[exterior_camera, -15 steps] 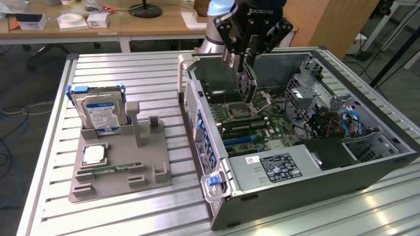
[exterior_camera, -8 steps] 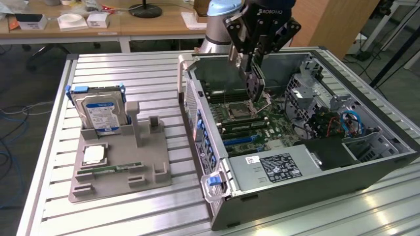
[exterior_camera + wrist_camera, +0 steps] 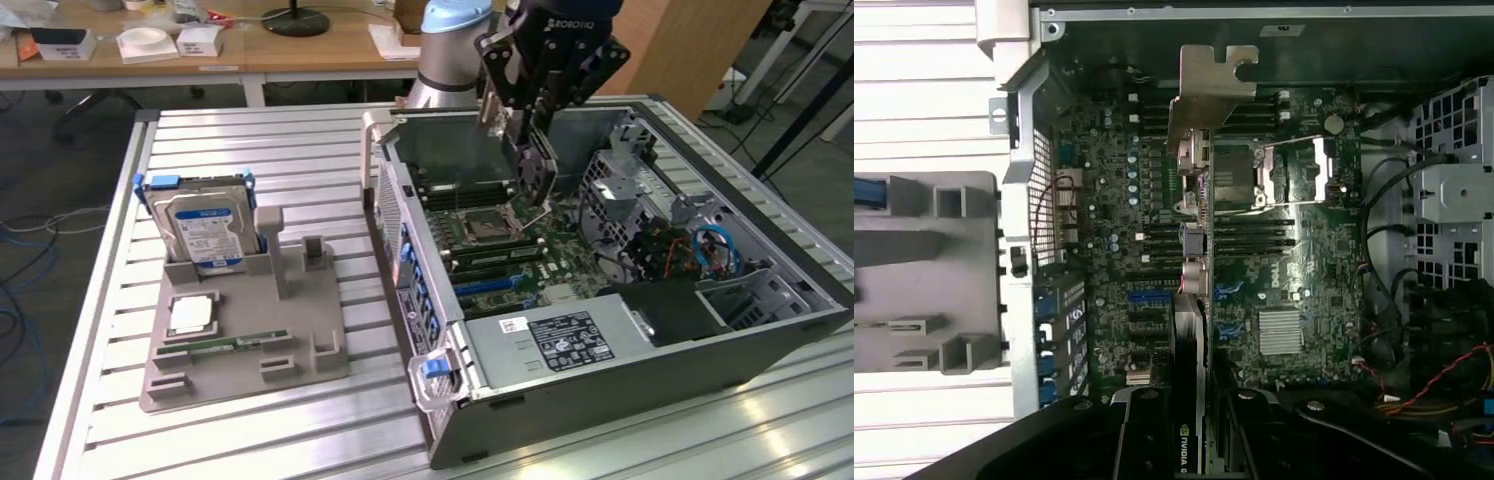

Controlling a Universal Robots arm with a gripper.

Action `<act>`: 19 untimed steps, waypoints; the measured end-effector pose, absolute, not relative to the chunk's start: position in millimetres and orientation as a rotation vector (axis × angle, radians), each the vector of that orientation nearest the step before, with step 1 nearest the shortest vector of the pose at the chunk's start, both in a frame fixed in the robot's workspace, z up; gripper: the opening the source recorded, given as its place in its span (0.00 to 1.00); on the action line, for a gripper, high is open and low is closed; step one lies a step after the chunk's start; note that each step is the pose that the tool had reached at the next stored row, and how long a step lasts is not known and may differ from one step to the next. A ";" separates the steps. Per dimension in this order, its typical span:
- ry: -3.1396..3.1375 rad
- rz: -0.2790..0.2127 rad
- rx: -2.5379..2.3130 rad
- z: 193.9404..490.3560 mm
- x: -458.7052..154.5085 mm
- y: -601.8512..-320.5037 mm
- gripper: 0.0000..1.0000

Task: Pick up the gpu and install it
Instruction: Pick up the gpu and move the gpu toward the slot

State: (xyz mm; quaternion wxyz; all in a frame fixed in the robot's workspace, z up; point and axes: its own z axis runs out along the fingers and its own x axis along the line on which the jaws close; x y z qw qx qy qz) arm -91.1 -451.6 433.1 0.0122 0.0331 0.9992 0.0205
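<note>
- I see the tool (image 3: 518,128) clenched on the gpu (image 3: 537,185), a thin flat rectangular card with a black face and a pale metal end bracket.
- In the exterior view the gpu hangs edge-down below the tool, inside the open top of the dark grey metal computer case (image 3: 641,400).
- In the wrist view the gpu (image 3: 1199,230) runs edge-on out from between the tool's (image 3: 1189,420) black fingers (image 3: 1144,435), with its pale bracket at the far end, towards the case wall.
- The gpu's lower end sits over the green motherboard (image 3: 501,250), near the square silver processor socket (image 3: 481,225). I cannot tell whether it touches the board.
- The case lies on its side on the ribbed aluminium bench (image 3: 267,140), with its side panel off.
- Inside the case, besides the motherboard, I see blue expansion slots (image 3: 487,290), a grey power supply box with a black label (image 3: 561,340) and a loop of blue cable (image 3: 714,250).
- On the exterior view's left, well apart from the tool, a grey plastic fixture tray (image 3: 240,370) rests on the bench.
- The tray holds a silver hard drive with a blue-white label (image 3: 200,230) standing upright, a small square silver chip (image 3: 191,315) lying flat, and a narrow green memory stick (image 3: 214,345) just beside the chip.
</note>
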 end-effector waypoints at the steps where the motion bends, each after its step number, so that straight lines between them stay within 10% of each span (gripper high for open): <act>1: 3.115 0.064 0.103 433.1 -88.9 -451.6 0.26; 19: 3.115 0.064 0.097 433.1 -47.4 -451.6 0.26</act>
